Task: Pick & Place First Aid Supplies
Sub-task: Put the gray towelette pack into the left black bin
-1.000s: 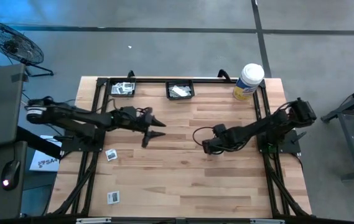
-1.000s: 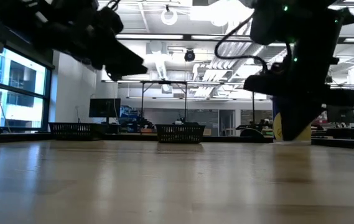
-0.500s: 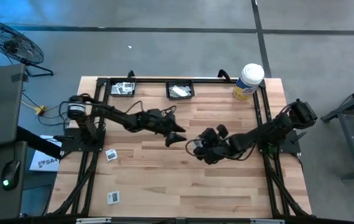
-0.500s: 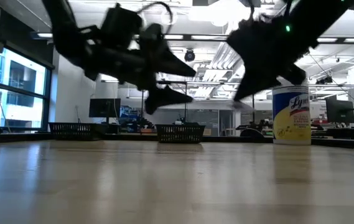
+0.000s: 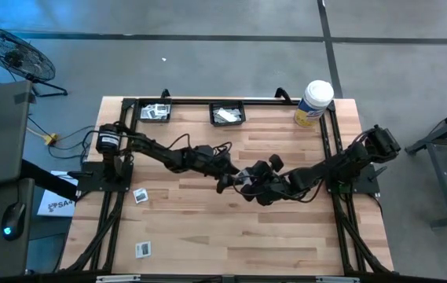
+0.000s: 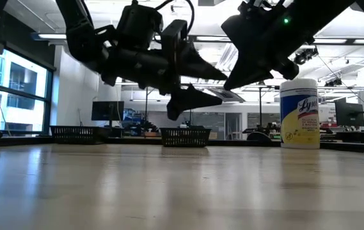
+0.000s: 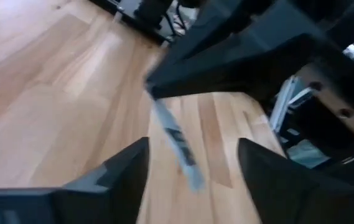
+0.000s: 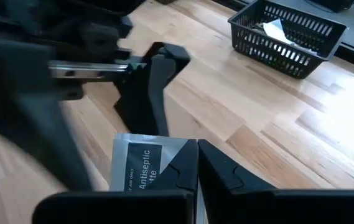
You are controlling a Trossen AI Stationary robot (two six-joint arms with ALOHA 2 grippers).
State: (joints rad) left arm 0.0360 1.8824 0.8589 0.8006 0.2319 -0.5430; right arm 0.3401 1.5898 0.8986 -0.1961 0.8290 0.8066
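Observation:
My right gripper (image 8: 196, 165) is shut on a white antiseptic packet (image 8: 140, 167) with a dark printed centre, held in the air over the middle of the table (image 5: 207, 228). My left gripper (image 5: 225, 179) has come in from the left and is open. Its two fingers (image 7: 117, 177) stand on either side of the packet (image 7: 175, 138), which shows edge-on there, and they do not touch it. Two more square packets (image 5: 140, 195) (image 5: 144, 250) lie flat on the table near its left edge. My right gripper pinches the packet by one edge (image 8: 178, 154) between its two fingers, which slant down from the table's right side. The rest of the packet sticks out past the fingertips toward the left gripper. It is lifted clear of the table.
Two black mesh baskets (image 5: 154, 112) (image 5: 227, 114) with packets in them stand at the table's far edge. A large white tub with a yellow label (image 5: 313, 102) stands at the far right. Black frame rails (image 5: 121, 134) run along the table's sides.
My left gripper has swung from the left side toward the table's middle and sunk, ending with its fingers around the packet. My right gripper has risen off the table, rolled and tipped up with the packet, turning it toward the left gripper.

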